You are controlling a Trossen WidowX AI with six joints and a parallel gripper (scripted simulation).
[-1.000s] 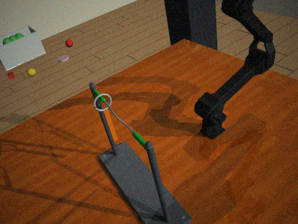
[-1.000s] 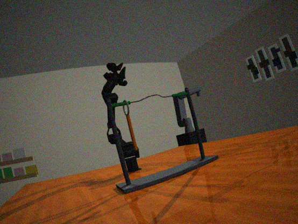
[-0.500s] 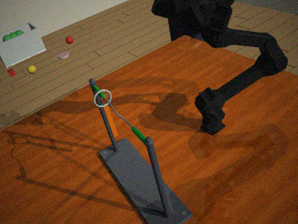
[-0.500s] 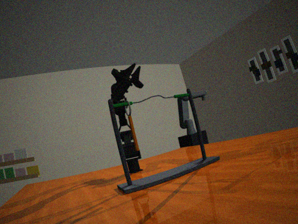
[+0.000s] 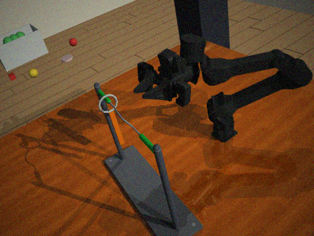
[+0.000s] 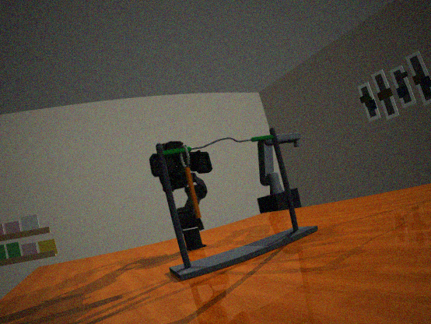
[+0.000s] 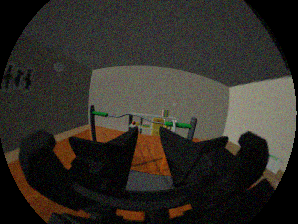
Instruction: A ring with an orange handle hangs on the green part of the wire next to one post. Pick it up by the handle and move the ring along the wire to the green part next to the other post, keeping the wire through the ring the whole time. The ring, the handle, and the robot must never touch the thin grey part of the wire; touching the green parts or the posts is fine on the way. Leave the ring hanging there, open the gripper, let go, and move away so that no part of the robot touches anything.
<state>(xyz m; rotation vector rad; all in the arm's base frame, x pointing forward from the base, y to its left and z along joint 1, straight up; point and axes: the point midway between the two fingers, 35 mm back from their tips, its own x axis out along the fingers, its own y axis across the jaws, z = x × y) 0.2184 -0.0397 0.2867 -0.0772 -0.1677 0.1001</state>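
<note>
The pale ring [image 5: 100,105] [image 6: 181,159] hangs around the inner end of one green part [image 5: 102,95] [image 6: 173,151] [image 7: 184,125], beside a post [image 5: 113,130] [image 6: 172,202]. Its orange handle [image 5: 117,127] [image 6: 193,195] hangs down, slightly tilted. The grey wire [image 5: 130,124] [image 6: 227,138] curves to the other green part [image 5: 147,142] [image 6: 262,138] [image 7: 100,114] at the other post [image 5: 165,181] [image 6: 283,179]. My gripper [image 5: 139,94] [image 7: 148,128] is partly open and empty, apart from ring and handle, its fingers pointing toward the wire stand. In the wrist view the handle is hidden, probably by a finger.
The grey base plate [image 5: 136,176] [image 6: 249,251] carries both posts on the wooden table [image 5: 71,159]. My arm's base [image 5: 224,127] stands to the right in the top view. A dark column [image 5: 213,25] rises behind the table. A white bin [image 5: 25,54] and small balls are on the floor.
</note>
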